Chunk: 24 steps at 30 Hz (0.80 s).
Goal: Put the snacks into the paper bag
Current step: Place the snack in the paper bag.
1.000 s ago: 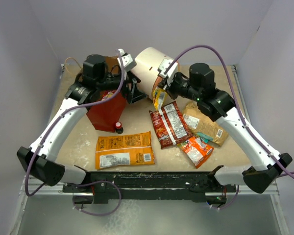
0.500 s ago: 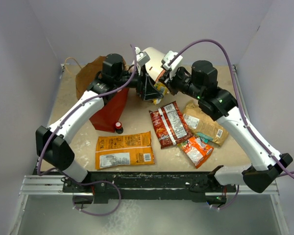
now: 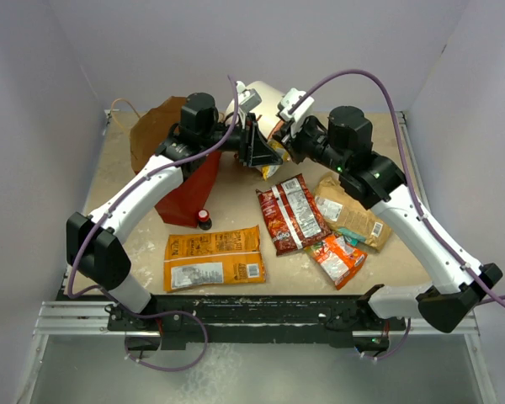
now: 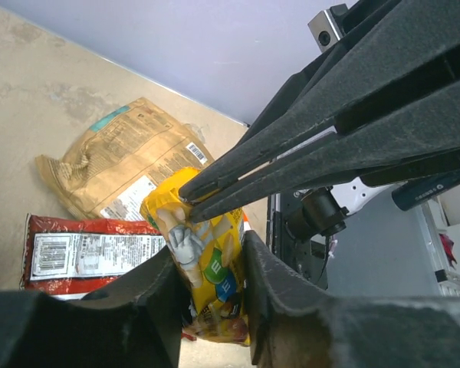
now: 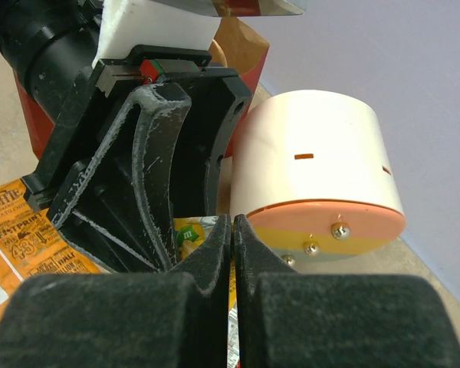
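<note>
Just right of the bag (image 3: 183, 187), the yellow packet (image 4: 208, 280) is between both grippers; the right gripper (image 5: 231, 226) is fully closed on its top edge; the left gripper (image 4: 207, 257) is half closed, with both fingers touching its sides.

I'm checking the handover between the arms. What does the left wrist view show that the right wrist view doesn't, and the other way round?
Only the left wrist view: the tan-brown packet and the dark red packet lying on the table. Only the right wrist view: the cream drawer unit, the paper bag and a corner of the orange packet. Both: the yellow packet and both grippers, the right gripper pinching its top edge, the left gripper closed against its sides.
</note>
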Tool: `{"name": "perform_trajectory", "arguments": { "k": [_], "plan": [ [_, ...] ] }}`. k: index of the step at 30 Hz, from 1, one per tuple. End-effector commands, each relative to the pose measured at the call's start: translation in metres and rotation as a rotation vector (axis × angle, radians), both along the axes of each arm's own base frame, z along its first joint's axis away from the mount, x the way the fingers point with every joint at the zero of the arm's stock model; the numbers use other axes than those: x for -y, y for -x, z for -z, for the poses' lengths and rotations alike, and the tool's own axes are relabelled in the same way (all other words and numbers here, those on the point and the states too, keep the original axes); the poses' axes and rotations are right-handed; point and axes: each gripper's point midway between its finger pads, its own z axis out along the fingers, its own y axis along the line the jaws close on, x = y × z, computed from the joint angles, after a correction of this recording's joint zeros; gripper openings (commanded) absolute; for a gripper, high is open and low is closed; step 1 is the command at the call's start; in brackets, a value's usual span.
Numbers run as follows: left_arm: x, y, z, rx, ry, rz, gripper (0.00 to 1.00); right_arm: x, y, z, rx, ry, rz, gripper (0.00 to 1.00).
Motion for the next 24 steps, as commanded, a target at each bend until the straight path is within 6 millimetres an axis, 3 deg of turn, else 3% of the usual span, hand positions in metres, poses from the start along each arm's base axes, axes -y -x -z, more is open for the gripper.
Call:
{"name": "perform_trajectory", "arguments": {
  "k": [1,4,11,16,21,24],
  "plan": [
    [-0.001,0.01,-0.027,0.072,0.056,0.036,0.31,0.009,0.002,-0.023,0.064,-0.048,0.02,0.0],
    [-0.002,0.012,-0.029,0.087,0.054,0.035,0.31,0.008,0.006,-0.023,0.065,-0.038,-0.002,0.04],
    [-0.013,0.002,-0.034,0.148,0.014,-0.047,0.31,0.012,0.016,-0.032,0.08,-0.033,-0.042,0.35],
    [-0.033,-0.01,-0.044,0.211,-0.027,-0.148,0.31,0.012,0.038,-0.041,0.078,-0.052,-0.146,0.45],
    [-0.056,-0.008,-0.059,0.334,-0.109,-0.225,0.31,0.034,0.048,-0.046,0.089,-0.059,-0.147,0.55],
    [-0.081,-0.015,-0.067,0.432,-0.192,-0.341,0.3,0.048,0.049,-0.043,0.103,-0.057,-0.123,0.57]
  ]
}}
